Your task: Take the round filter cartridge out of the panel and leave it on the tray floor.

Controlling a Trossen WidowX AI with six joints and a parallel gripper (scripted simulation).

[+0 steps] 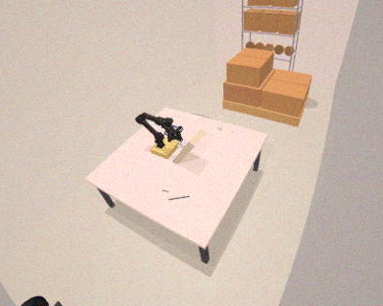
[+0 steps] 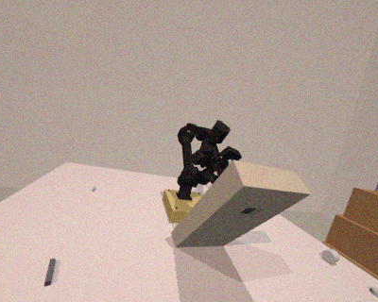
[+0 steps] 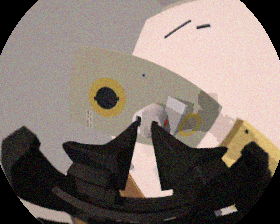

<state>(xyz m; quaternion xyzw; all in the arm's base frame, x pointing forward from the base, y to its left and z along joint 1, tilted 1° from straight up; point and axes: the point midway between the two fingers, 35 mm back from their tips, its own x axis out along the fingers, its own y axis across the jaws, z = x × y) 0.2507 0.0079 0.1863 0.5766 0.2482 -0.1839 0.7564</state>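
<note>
The sloping service panel (image 1: 191, 146) (image 2: 207, 218) (image 3: 141, 65) shows an empty dark round opening (image 3: 107, 97) inside a yellow ring. The pale round cartridge (image 3: 158, 112) is out of the panel, directly at the fingertips, with a small red mark on its side. My gripper (image 3: 144, 124) is parted slightly, its tips over the cartridge's face, and does not look clamped on it. In the exterior view the fingertips are hidden behind the panel. The tray is hard to make out; I cannot tell whether the cartridge rests on its floor.
A pale grey block (image 3: 176, 107) and a thin yellow ring (image 3: 192, 124) are just right of the cartridge in the wrist view. The arm's yellow base (image 1: 165, 149) (image 2: 173, 208) (image 3: 236, 140) is close by. Dark bars (image 1: 179, 197) (image 2: 50, 272) lie on the table (image 1: 131, 177).
</note>
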